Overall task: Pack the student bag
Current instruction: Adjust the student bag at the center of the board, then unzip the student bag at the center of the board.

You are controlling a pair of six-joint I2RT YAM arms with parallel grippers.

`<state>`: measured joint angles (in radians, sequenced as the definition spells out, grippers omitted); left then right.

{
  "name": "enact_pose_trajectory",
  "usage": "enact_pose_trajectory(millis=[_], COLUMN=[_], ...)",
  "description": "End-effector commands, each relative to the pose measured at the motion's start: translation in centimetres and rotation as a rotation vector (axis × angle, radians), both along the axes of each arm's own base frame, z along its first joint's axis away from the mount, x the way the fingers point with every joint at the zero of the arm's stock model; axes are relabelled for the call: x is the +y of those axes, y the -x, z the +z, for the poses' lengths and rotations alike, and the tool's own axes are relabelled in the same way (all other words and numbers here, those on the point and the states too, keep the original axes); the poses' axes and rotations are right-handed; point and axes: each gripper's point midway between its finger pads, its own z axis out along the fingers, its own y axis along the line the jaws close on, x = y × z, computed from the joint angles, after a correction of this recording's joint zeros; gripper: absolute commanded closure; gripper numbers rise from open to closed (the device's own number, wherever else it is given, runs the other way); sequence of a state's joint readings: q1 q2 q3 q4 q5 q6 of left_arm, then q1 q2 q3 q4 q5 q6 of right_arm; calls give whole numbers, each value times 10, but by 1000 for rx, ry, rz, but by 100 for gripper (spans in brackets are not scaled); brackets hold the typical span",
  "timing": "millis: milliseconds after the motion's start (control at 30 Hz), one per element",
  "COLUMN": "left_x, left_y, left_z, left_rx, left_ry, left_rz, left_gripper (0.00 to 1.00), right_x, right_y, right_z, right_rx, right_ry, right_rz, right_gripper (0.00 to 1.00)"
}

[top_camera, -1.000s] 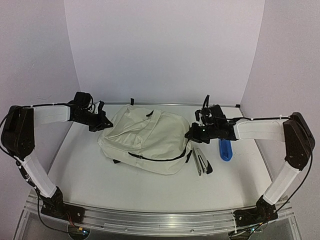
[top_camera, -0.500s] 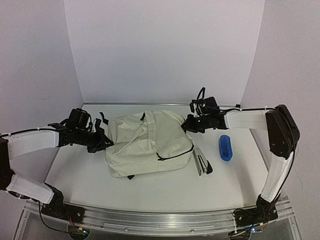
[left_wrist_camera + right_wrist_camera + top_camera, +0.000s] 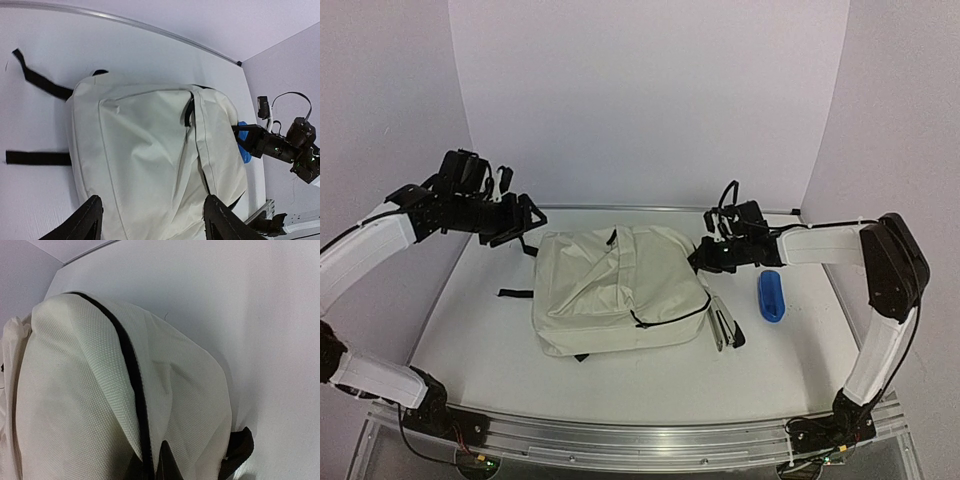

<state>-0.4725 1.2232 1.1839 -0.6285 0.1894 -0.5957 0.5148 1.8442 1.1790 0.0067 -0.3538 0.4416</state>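
Left gripper [image 3: 151,199] spread wide, empty, over bag [image 3: 610,295] on table [image 3: 480,340]; right gripper [image 3: 704,258] pinched tight on bag's zipper edge.

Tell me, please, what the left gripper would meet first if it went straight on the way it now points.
Most likely the student bag: the left gripper stands open, and its wrist view looks straight onto the cream fabric with nothing between. The gap to it is hard to judge.

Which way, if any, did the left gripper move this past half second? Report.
Yes: left gripper went from the student bag's corner toward the table's back rail, jaws open.
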Motion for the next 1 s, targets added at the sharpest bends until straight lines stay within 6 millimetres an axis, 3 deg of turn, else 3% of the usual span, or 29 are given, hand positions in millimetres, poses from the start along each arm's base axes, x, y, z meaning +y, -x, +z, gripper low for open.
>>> enact_pose_trajectory(millis=[0, 33, 67, 100, 167, 233, 333, 567, 833, 967], left_x=[-34, -42, -58, -68, -89, -103, -128, -153, -154, -155], left_y=[-35, -42, -50, -56, -66, -73, -78, -82, -95, -96], left_z=[-5, -2, -5, 0, -10, -12, -33, -51, -83, -86], left_rx=[-22, -35, -35, -49, -38, -40, -8, 20, 72, 68], left_ry=[-36, -20, 7, 23, 22, 19, 4, 17, -61, -61], left_rz=[-142, -168, -214, -244, -300, -335, -397, -454, -420, -420], left_gripper=[32, 32, 33, 34, 40, 48, 52, 54, 54, 59], right_x=[-7, -7, -9, -10, -12, -14, -16, -19, -14, -11], right_y=[7, 7, 6, 6, 7, 8, 12, 17, 23, 27], right_z=[17, 22, 27, 34, 48, 60, 71, 83, 105, 113], right_rx=[-32, -42, -53, -67, -89, -108, -118, -129, -150, -156], right_ry=[0, -2, -4, -10, -23, -38, -61, -84, -131, -148], right_rz=[0, -4, -13, -19, -33, -42, -52, -61, -35, -28], right_gripper=[96, 91, 76, 68, 50, 45, 44, 44, 44, 45])
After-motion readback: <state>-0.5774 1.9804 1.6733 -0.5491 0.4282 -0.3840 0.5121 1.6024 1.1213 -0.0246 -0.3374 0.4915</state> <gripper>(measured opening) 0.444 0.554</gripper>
